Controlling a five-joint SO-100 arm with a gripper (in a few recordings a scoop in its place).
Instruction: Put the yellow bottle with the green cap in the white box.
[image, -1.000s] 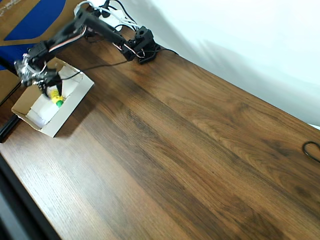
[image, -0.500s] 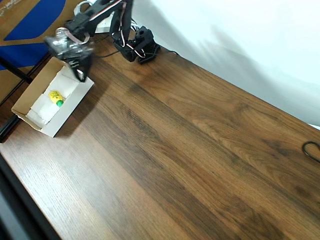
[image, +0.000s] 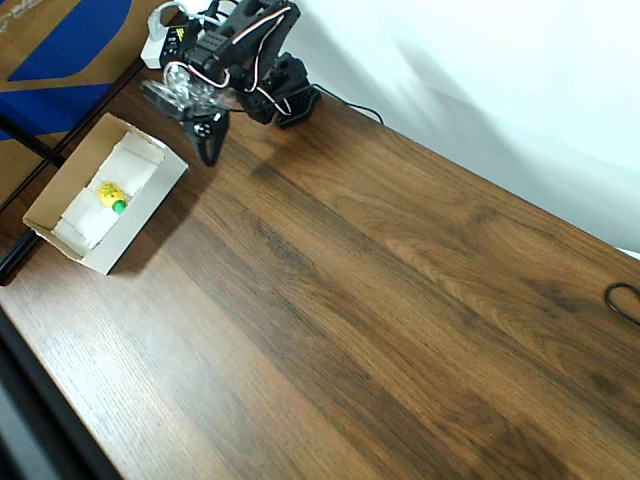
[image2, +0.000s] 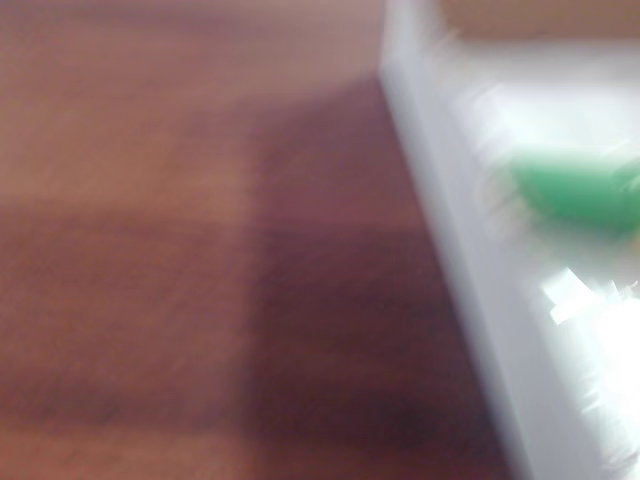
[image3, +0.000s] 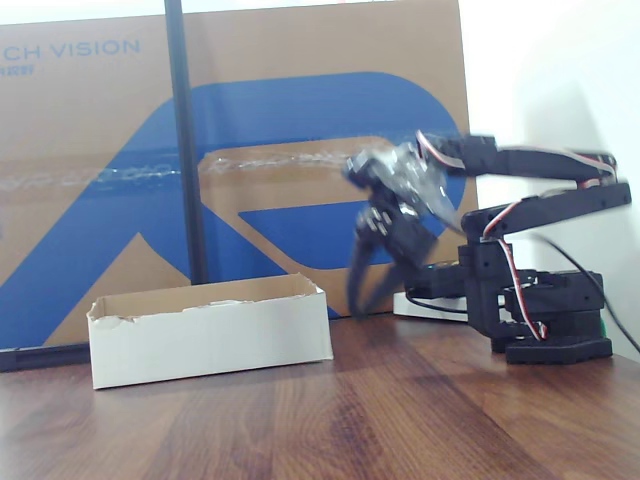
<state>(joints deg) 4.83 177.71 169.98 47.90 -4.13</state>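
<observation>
Lying inside white box (image: 150, 200), bottle (image: 110, 194) overhead, walls hiding it sideways.

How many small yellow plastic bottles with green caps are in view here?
1. The small yellow plastic bottle with a green cap lies inside the shallow white-lined cardboard box, apart from the gripper. Nothing suggests another hidden.

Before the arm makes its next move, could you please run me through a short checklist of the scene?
1. Yellow bottle with the green cap lies inside the white box: ok.
2. Bottle free of the gripper: ok, they are well apart in the overhead view.
3. Gripper outside the box, over bare table: ok.
4. Gripper open or shut: cannot tell, it is motion-blurred.
5. Box upright and resting flat on the table in the fixed view: ok.
</observation>
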